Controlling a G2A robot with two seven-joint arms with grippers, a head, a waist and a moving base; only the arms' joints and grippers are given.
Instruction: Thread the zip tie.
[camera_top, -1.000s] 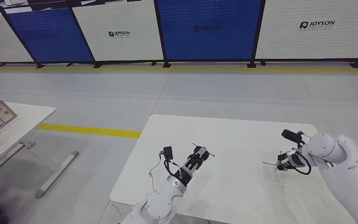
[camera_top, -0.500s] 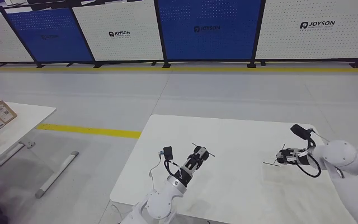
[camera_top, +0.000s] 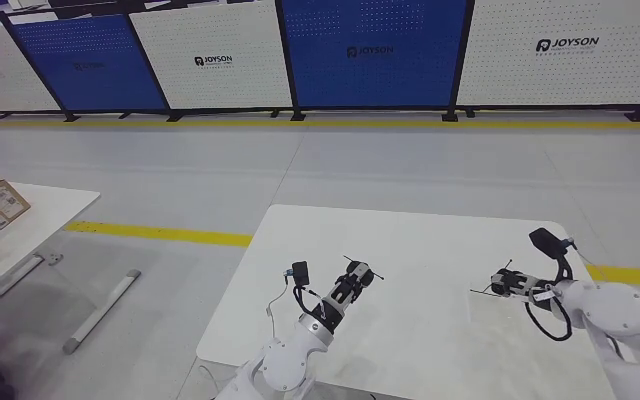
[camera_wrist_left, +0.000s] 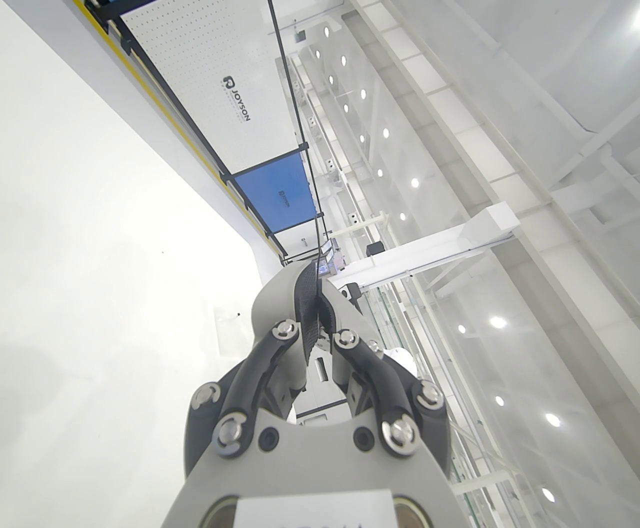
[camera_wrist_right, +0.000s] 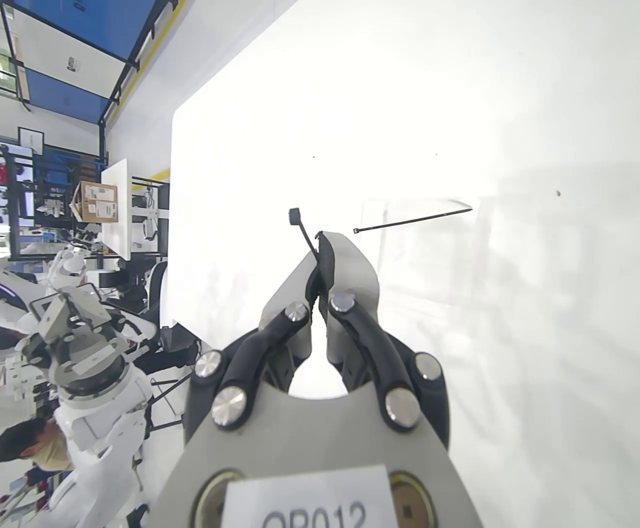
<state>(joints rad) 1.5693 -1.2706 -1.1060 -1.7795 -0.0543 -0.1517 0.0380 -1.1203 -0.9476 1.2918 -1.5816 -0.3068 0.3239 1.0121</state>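
Observation:
My left gripper (camera_wrist_left: 316, 287) is shut on a thin black zip tie (camera_wrist_left: 295, 110) whose strap sticks far out past the fingertips. From above, this gripper (camera_top: 357, 273) hovers over the table's left half with the tie (camera_top: 368, 270) lying across it. My right gripper (camera_wrist_right: 318, 250) is shut on a second zip tie (camera_wrist_right: 301, 227), its square head just beyond the tips. In the top view this gripper (camera_top: 501, 284) is near the table's right side. A third zip tie (camera_wrist_right: 412, 219) lies flat on the table just beyond the right gripper.
The white table (camera_top: 420, 240) is mostly bare around both arms. A clear plastic sheet (camera_wrist_right: 425, 250) lies under the loose tie. A second white table (camera_top: 40, 215) stands off to the left across the floor. Blue and white panels (camera_top: 370, 50) line the back.
The right arm has swung outward toward the table's right edge and turned its wrist, while its gripper stayed near the same spot with the tie. The left arm has not moved.

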